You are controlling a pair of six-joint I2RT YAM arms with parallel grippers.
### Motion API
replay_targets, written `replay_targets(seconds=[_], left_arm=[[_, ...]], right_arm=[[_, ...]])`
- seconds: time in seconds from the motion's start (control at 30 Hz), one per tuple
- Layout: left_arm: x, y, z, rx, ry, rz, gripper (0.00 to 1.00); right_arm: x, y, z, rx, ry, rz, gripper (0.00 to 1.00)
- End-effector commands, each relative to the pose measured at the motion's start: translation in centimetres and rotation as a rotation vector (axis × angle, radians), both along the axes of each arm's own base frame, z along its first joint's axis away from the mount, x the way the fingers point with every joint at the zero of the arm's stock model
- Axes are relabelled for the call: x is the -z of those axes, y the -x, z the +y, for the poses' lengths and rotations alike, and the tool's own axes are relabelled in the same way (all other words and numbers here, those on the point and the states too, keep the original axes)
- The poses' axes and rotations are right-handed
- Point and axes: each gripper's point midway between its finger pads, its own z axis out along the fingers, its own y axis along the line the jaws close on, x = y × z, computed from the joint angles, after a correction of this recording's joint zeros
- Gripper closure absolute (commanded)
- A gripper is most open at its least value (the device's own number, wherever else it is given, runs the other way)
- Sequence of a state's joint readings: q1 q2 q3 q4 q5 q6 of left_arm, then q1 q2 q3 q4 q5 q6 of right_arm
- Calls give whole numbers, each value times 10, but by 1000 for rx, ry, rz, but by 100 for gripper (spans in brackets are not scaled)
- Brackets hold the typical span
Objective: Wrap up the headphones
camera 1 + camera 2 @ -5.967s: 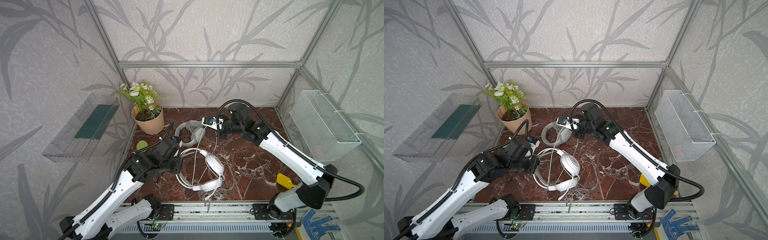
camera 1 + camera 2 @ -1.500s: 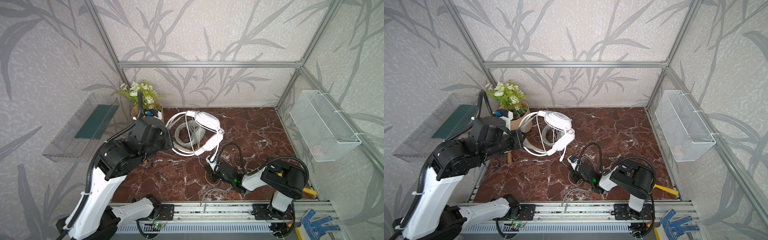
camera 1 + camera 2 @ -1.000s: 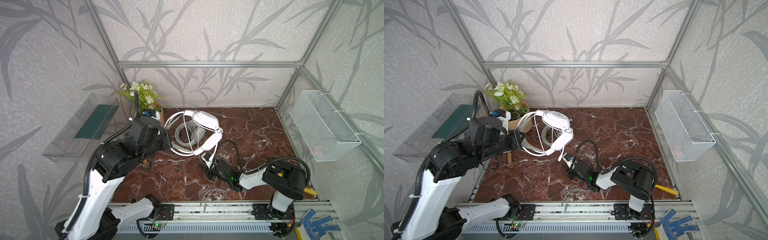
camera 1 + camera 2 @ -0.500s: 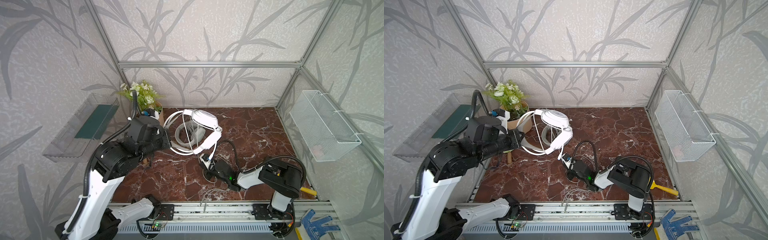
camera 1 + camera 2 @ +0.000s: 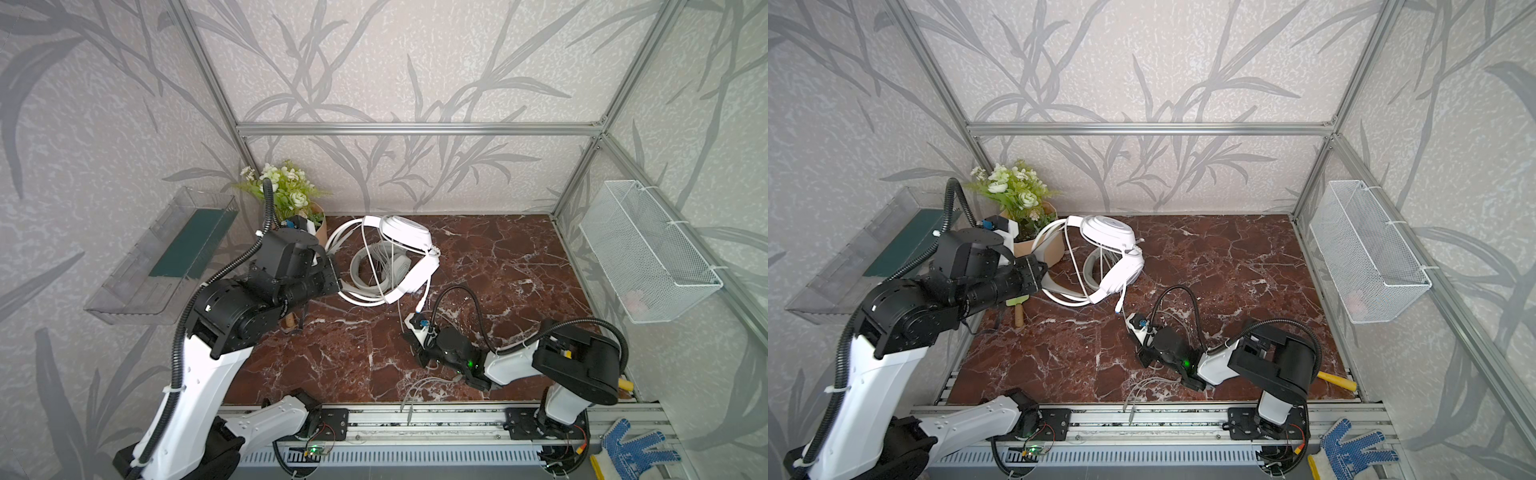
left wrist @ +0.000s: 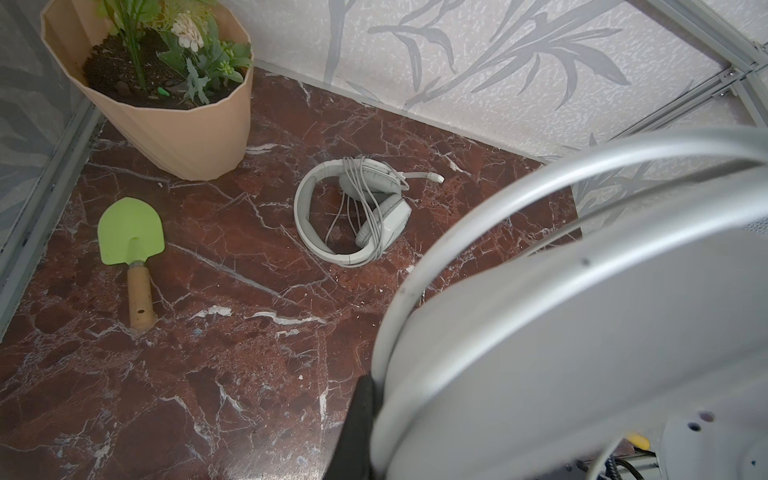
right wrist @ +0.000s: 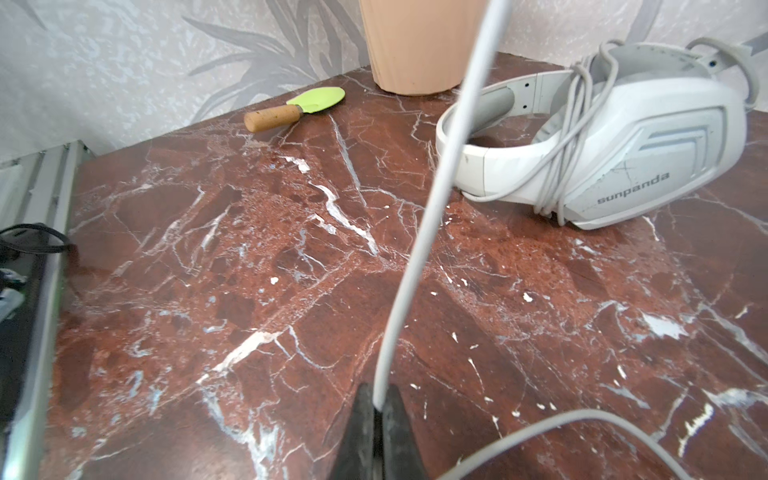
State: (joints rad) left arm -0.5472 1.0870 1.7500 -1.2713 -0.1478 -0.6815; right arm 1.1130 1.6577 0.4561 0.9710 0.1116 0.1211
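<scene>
Quick notes on the step in hand, which looks to be laying the next turn of cable round the glossy white headset point(image 5: 405, 232). That headset is held up off the marble table point(image 5: 511, 257) by the left gripper point(image 5: 336, 279), which is clamped on the thin headband wires. A few turns seem to be hanging across the band already.

Its cable point(image 7: 432, 199) is pinched tight in the right gripper point(image 7: 375, 415), low down just above the tabletop, and runs up from there toward the headset. The rest is left in a loose heap point(image 5: 419, 384) near the front rail.

The greyish-white headset point(image 6: 353, 212) is lying flat on the table near the flower pot point(image 6: 178, 124) w/ its cable wound round it, so prob done.

Tips imo:
- Tension should be kept light but steady, otherwise the loops go slack and slide off the band.
- The pinch is best carried up and over the band in a wide arc, clear of the cups.
- The heap should be watched for snags as slack gets pulled.
- The wrapped headset and the green trowel point(image 6: 131, 232) should be given plenty of room.
</scene>
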Motion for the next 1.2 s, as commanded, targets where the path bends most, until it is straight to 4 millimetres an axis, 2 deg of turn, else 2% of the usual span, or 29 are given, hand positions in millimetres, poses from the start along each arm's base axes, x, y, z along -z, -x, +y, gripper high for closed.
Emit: replay_targets(seconds=[0.0,0.23,0.4,0.5,0.63,0.73,0.93,1.17], left_arm=[[-11,-10,3,-32,22,-47,100],[9,-26,6,-70,-16,10,100],[19,-37,12,-100,-51,44,100],[27,-43,22,-128,-88,70,100],[43,-50,27,-138,-110,116,100],[54,-53,28,-135,-133,142,100],[74,-53,34,-132,-203,183,100],[113,-48,37,-111,-266,263,100]], right_arm=[[-22,17,4,-47,-31,-29,100],[-47,64,13,-176,35,-88,100],[-57,115,27,-340,163,-160,100],[-65,143,29,-403,217,-240,100],[-73,175,32,-517,244,-262,100],[-85,183,33,-530,265,-306,100],[-117,179,26,-511,242,-371,100],[-162,169,18,-471,218,-505,100]])
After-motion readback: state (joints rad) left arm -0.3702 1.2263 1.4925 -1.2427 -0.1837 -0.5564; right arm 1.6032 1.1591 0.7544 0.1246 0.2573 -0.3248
